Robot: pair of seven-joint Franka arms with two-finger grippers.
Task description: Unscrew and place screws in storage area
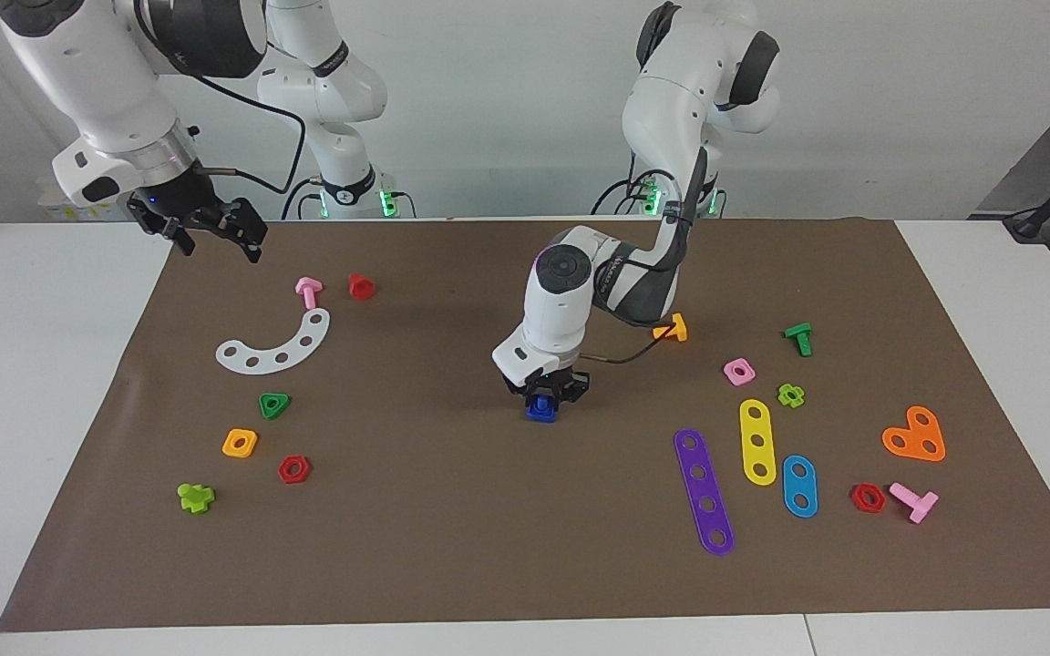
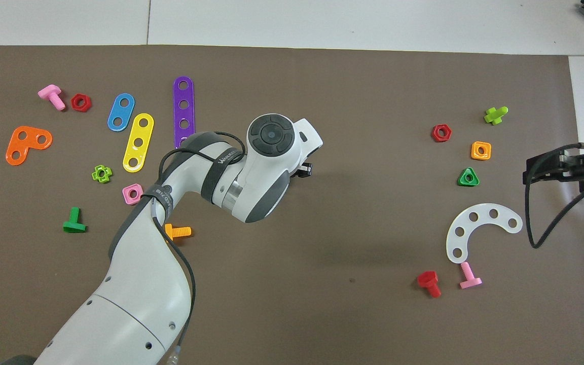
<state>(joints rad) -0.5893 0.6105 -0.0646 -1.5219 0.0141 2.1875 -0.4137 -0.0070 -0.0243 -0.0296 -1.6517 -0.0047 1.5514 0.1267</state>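
Screws here means one dark-blue bolt [image 1: 540, 409], at the middle of the surface [image 1: 452, 528], clenched in the left tool [image 1: 543, 394]. The right tool [image 1: 215, 239] waits released over the storage area's [image 1: 252, 401] corner. A skewed grip could slip while twisting.

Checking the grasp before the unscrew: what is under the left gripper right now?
The left gripper is shut on a dark-blue piece resting on the brown mat. Its fingers cover the top, so bolt and nut cannot be told apart.
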